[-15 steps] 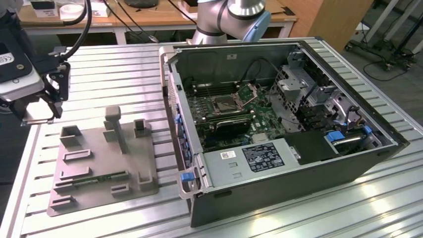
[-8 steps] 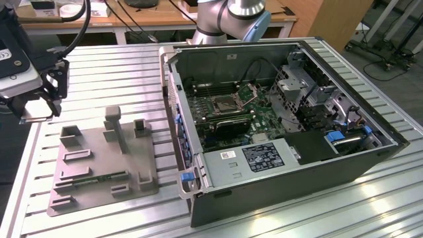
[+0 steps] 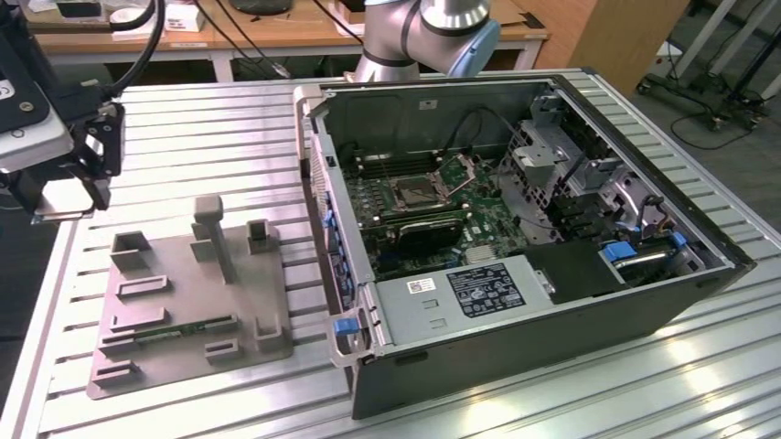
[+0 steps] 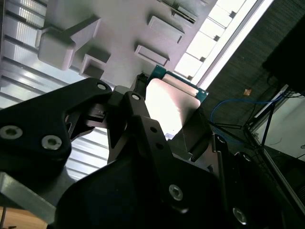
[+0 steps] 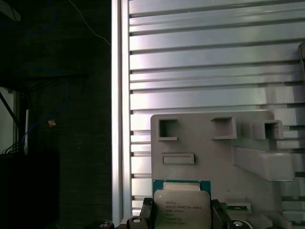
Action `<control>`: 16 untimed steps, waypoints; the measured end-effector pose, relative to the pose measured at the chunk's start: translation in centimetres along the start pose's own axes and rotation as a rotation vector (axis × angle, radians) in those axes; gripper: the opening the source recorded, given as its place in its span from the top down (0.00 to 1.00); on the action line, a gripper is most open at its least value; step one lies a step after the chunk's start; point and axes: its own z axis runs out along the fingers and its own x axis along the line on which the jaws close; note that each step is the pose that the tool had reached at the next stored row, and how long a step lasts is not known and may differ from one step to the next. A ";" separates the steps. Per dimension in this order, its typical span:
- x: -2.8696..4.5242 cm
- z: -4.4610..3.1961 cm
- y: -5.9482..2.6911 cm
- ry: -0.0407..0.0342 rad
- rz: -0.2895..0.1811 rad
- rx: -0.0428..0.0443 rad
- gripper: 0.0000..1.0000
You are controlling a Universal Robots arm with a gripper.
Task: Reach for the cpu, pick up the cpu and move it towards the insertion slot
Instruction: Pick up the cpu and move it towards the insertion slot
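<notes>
Silver metal on top, with a thin green-and-pale rim, the small flat square cpu [image 5: 181, 205] sits clamped between the black fingers of the claw [image 3: 68, 197]. The claw is drawn in narrow on two opposite edges of the chip, and both wrist views show it gripped there and lifted clear.

Below and just beyond the claw lies the grey moulded fixture plate [image 3: 183, 302] with its raised pockets, resting on the ribbed aluminium table [image 3: 219, 128]. The chip touches neither, so reaching and picking up look done.

The carry is hardly under way, I judge. The insertion slot [image 3: 422, 190], a square silver-framed socket with a dark centre and its retention plate hinged up, lies well apart from the claw. It sits inside the open black computer case [image 3: 488, 338], toward the exterior view's right.
</notes>
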 end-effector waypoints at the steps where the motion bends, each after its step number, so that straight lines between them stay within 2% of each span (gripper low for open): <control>1: 0.00 -0.05 0.00 0.0000 0.000 0.0000 0.46; 16: 0.02 -0.79 0.05 0.0000 0.000 0.0000 0.46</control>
